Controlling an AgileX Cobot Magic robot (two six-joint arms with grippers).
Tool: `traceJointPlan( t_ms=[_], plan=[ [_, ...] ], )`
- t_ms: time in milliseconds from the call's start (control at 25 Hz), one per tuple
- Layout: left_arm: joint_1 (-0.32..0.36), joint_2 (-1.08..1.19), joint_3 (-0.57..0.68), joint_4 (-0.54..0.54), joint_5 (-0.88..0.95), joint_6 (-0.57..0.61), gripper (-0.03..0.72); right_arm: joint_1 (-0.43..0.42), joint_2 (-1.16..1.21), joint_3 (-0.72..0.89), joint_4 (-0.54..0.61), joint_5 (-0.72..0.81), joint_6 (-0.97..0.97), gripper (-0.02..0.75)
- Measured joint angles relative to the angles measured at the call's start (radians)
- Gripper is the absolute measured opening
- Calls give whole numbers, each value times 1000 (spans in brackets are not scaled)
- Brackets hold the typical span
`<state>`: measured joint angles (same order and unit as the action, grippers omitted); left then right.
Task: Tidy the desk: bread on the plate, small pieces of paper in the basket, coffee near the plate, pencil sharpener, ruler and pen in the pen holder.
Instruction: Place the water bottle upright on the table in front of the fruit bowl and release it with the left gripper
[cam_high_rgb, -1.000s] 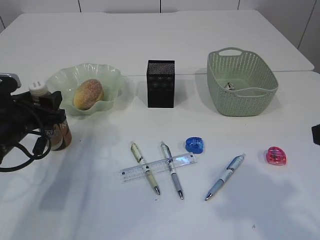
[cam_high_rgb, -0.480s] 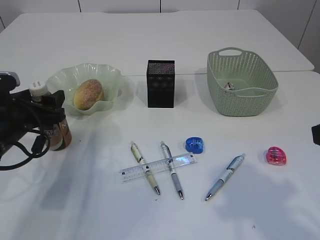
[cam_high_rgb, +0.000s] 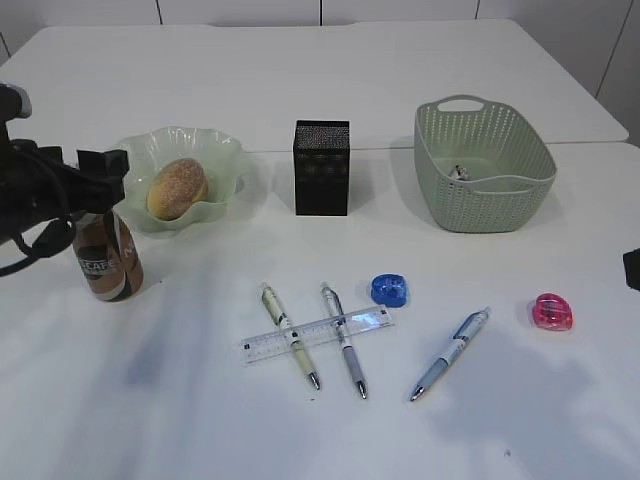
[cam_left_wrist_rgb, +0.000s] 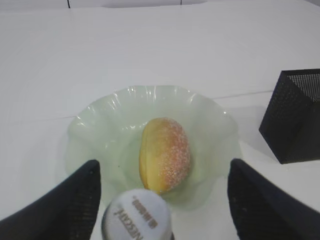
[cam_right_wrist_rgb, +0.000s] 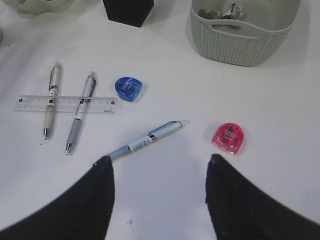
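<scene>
The coffee bottle (cam_high_rgb: 105, 258) stands upright just left of the pale green plate (cam_high_rgb: 222, 160), which holds the bread (cam_high_rgb: 177, 187). My left gripper (cam_high_rgb: 92, 170) is open above the bottle; its cap (cam_left_wrist_rgb: 136, 216) shows between the spread jaws (cam_left_wrist_rgb: 164, 165), untouched. The black pen holder (cam_high_rgb: 321, 167) stands mid-table. The green basket (cam_high_rgb: 482, 165) holds crumpled paper (cam_right_wrist_rgb: 222, 11). Two pens (cam_high_rgb: 291, 335) (cam_high_rgb: 343, 340) lie crossed with the clear ruler (cam_high_rgb: 315, 335), with the blue sharpener (cam_high_rgb: 389, 290) nearby. A third pen (cam_right_wrist_rgb: 142, 142) and the pink sharpener (cam_right_wrist_rgb: 229, 137) lie before my open, empty right gripper (cam_right_wrist_rgb: 160, 160).
The right arm shows only as a dark bit at the exterior view's right edge (cam_high_rgb: 632, 268). A seam between two tabletops (cam_high_rgb: 380, 148) runs behind the plate, holder and basket. White table surface lies in front of the pens.
My left gripper has let go of the coffee bottle and risen above it. The bottle now stands free beside the plate. Nothing else has moved.
</scene>
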<state>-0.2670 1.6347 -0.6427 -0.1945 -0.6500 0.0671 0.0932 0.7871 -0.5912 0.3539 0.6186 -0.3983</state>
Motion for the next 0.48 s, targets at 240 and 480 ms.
traceJointPlan(
  t_ms=[240, 480],
  plan=[
    [0, -97, -128, 0, 418, 43, 562, 0, 0, 0, 0, 0, 0, 460],
    [0, -162, -273, 72, 873, 50, 562, 0, 0, 0, 0, 0, 0, 460]
  ],
)
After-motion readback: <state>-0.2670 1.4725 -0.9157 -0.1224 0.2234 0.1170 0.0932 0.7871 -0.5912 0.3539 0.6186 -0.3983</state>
